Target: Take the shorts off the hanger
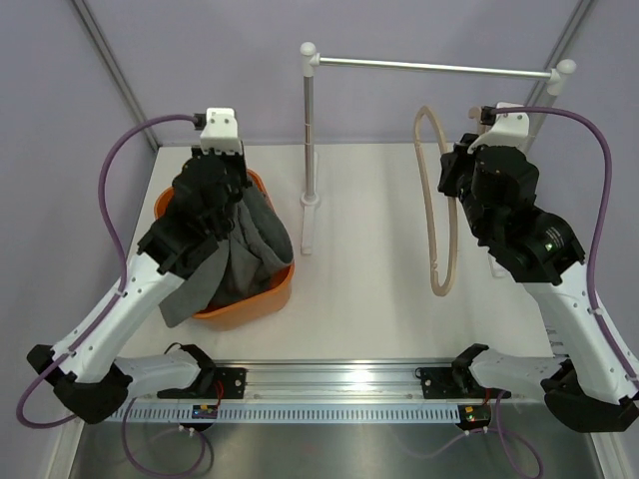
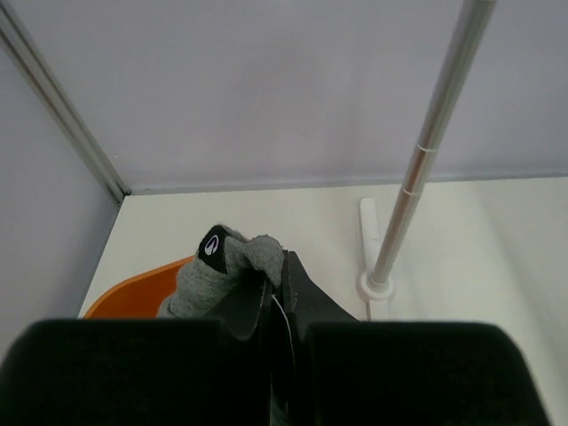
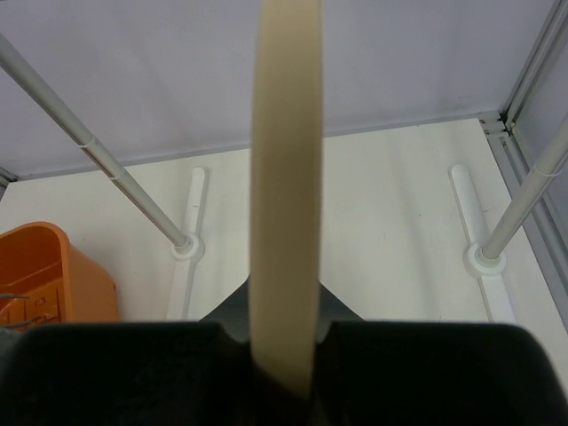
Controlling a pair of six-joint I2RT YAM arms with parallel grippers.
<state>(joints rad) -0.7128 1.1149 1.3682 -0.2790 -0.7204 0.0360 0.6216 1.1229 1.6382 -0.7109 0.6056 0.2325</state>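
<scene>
L gripper (image 2: 277, 288): jaws nearly closed, pinching a bunched fold of the shorts (image 1: 255, 244). In the wrist view a grey knit wad w/ a small black label (image 2: 213, 244) pokes out past the fingertips. Below the pinch the fabric hangs into the orange basket (image 1: 262, 302), which sits near the left edge of the table (image 1: 369, 289), toward the far-left corner. One flap spills over the basket's near-left rim.

R gripper (image 3: 284, 324): clamped on the hanger (image 3: 284, 133), gap no wider than the strip itself. Hanger is bare, edge-on to the wrist cam, over the right half of the table. It's well apart from the shorts and off the metal rail (image 1: 429, 67) along the far edge. Can't tell if its lower end touches the tabletop.

Read: shorts look already off the hanger, so the task is basically done; what's left is prob. a release over the basket.

Handling:
- Shorts: soft, floppy, light, zero stiffness, so they'll drape & collapse. Knit shouldn't slip in the pads. Pinch a bunched fold or the waistband — a single layer risks dragging the rest back out.
- Hanger: thin, light, smooth, prob. flexes a bit and could swivel in the pads. Hold it on a side run, as now.
</scene>
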